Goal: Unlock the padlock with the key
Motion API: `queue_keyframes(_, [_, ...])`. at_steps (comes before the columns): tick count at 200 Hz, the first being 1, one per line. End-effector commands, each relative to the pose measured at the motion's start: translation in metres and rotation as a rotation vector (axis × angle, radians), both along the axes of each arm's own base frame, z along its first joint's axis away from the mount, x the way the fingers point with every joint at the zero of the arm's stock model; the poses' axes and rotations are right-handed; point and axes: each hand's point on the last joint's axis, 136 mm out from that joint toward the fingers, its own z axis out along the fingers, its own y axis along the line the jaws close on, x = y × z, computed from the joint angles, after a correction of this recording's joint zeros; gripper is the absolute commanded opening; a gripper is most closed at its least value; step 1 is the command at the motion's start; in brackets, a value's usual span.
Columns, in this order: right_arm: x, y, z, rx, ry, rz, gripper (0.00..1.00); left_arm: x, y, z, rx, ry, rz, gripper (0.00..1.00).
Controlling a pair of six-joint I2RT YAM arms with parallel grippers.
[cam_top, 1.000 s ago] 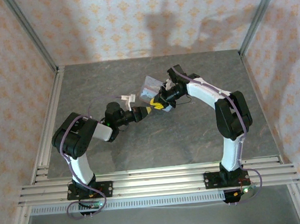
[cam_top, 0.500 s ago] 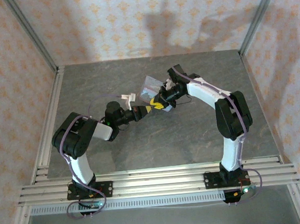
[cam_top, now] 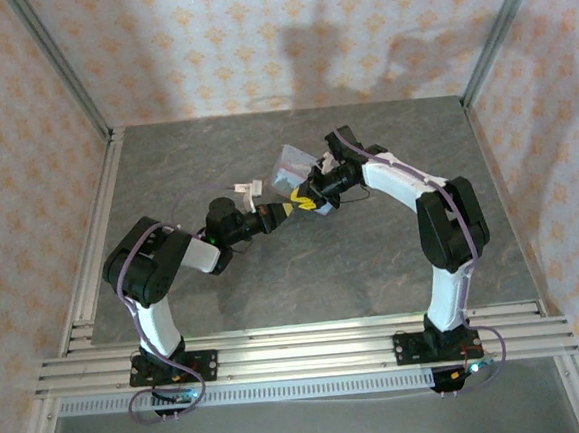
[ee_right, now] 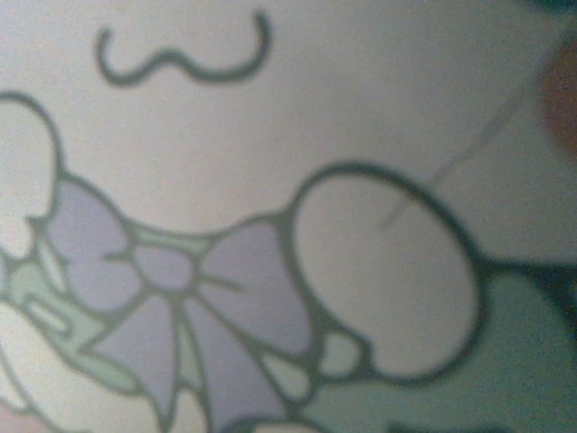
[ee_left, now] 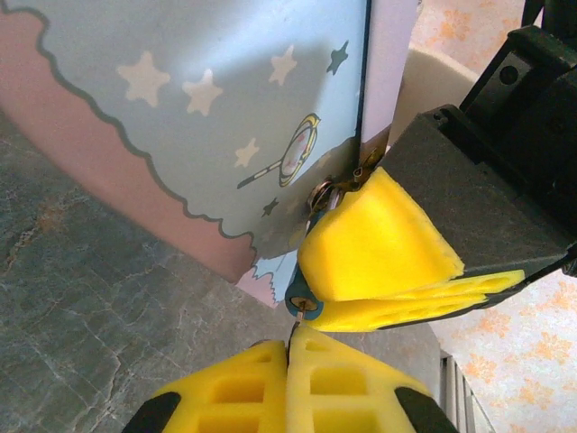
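Mid-table (cam_top: 393, 258) stands the tin (cam_top: 291, 163), a little behind centre, and both arms meet just in front of it: the left gripper (cam_top: 285, 211) reaching in from the left, the right gripper (cam_top: 314, 198) from the right. The left wrist view puts the padlock (ee_left: 303, 305) against the tin's front face, pinched between the right gripper's pads. The key (ee_left: 292, 332) sits directly on its near side, nipped between the left fingers, tip right at the padlock.
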Motion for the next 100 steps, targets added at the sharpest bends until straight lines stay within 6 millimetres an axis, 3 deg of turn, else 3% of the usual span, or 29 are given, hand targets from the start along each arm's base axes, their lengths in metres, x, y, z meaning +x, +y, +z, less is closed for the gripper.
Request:
queue_keyframes(1, [-0.025, 0.014, -0.011, 0.004, 0.064, 0.047, 0.00, -0.005, -0.021, 0.058, -0.117, -0.172, -0.064, 0.00])
queue_keyframes(100, [-0.027, 0.025, -0.021, 0.016, 0.046, 0.028, 0.00, -0.011, -0.025, 0.119, -0.274, -0.158, -0.075, 0.00])
